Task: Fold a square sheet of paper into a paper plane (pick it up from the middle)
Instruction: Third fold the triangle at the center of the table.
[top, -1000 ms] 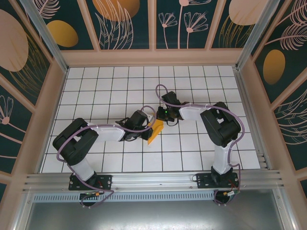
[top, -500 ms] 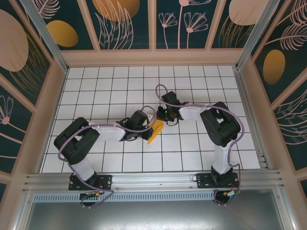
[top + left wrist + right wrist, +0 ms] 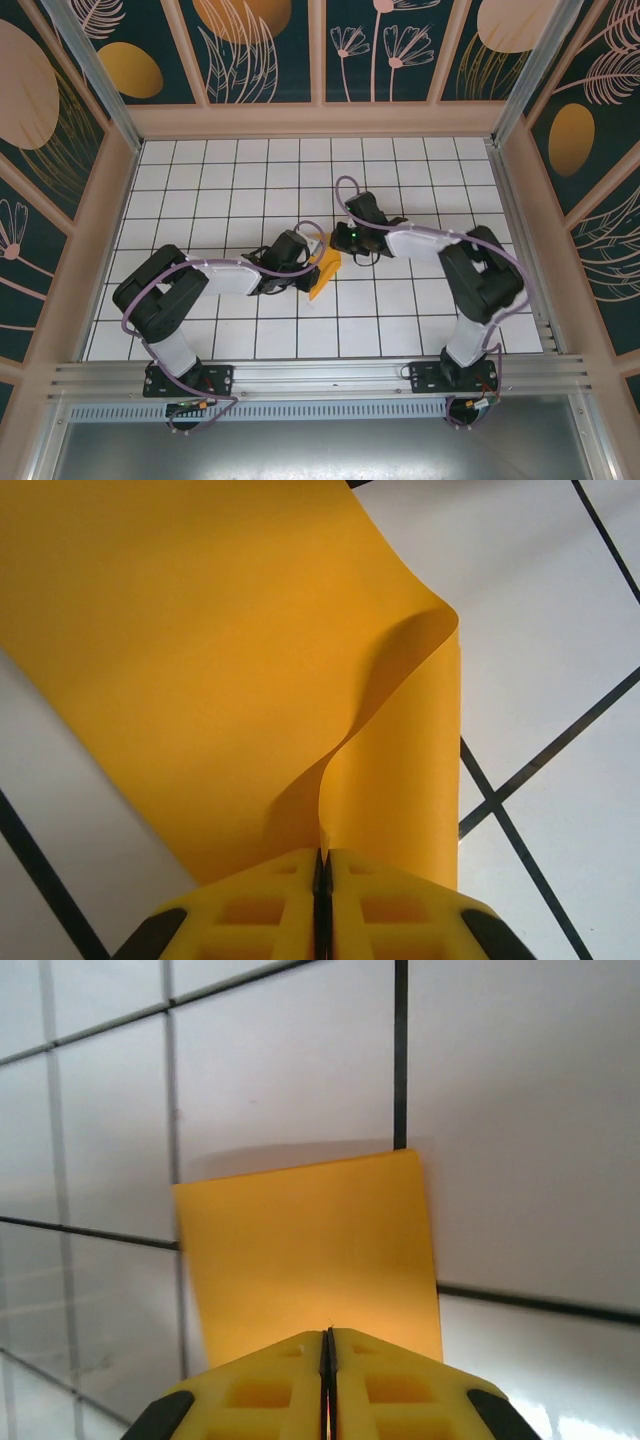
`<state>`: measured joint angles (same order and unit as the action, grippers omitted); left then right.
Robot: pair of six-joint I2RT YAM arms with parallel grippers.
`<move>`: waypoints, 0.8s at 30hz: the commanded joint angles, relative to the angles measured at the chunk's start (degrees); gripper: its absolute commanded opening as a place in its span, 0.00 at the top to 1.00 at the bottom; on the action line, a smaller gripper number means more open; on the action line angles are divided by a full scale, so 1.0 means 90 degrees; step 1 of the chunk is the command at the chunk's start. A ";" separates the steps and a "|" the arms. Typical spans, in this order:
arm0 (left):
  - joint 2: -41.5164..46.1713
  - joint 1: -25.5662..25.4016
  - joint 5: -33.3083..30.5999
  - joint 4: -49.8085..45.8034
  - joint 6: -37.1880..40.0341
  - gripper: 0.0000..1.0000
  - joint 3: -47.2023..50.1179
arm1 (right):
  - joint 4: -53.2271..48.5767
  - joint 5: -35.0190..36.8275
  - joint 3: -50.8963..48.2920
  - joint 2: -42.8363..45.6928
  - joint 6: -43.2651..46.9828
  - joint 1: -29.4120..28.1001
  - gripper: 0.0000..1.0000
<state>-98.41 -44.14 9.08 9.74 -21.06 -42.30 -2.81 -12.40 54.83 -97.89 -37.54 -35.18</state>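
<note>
The square sheet of paper (image 3: 324, 273) is a folded orange-yellow strip in the middle of the tiled floor, between the two arms. In the left wrist view, one layer of the paper (image 3: 200, 660) curls up off the flat part. My left gripper (image 3: 323, 855) is nearly shut on that raised edge. From above, the left gripper (image 3: 306, 270) sits at the paper's left side. My right gripper (image 3: 328, 1336) has its jaws nearly shut, with a flat end of the paper (image 3: 310, 1250) just ahead of the tips. From above, the right gripper (image 3: 338, 246) is at the paper's upper right end.
White floor tiles with dark grout lines (image 3: 400, 180) surround the paper on all sides. Patterned walls (image 3: 320, 50) enclose the floor, and a metal rail (image 3: 320, 375) runs along the near edge by the arm bases.
The right arm has drawn back to the right, its elbow swinging outward. The left arm and the paper have stayed nearly still.
</note>
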 commanded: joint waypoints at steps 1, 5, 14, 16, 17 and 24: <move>-0.0178 0.0021 0.0176 -0.0065 0.0000 0.87 0.0136 | 0.0547 0.0046 -0.0754 0.0908 -0.0492 0.0028 0.89; -0.0241 0.0019 0.0215 0.0012 -0.0027 0.86 0.0148 | 0.1523 -0.0388 -0.1869 0.1709 -0.1108 -0.0070 0.97; -0.0281 0.0018 0.0133 -0.0017 -0.0019 0.87 0.0159 | 0.3233 -0.0746 -0.3091 0.1976 -0.2311 -0.1229 1.00; -0.0300 0.0014 0.0144 -0.0033 -0.0004 0.87 0.0150 | 0.3531 -0.0842 -0.3028 0.1629 -0.2484 -0.1466 1.00; -0.0305 0.0012 0.0143 -0.0030 -0.0016 0.87 0.0150 | 0.3606 -0.0853 -0.2982 0.1475 -0.2539 -0.1550 1.00; -0.0296 0.0019 0.0129 -0.0025 -0.0009 0.87 0.0151 | 0.3936 -0.0796 -0.2858 0.0862 -0.2685 -0.1764 1.00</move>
<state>-98.96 -44.03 10.04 11.49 -21.08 -42.00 28.03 -19.49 28.03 -89.49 -59.81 -50.68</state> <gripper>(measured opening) 0.132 0.062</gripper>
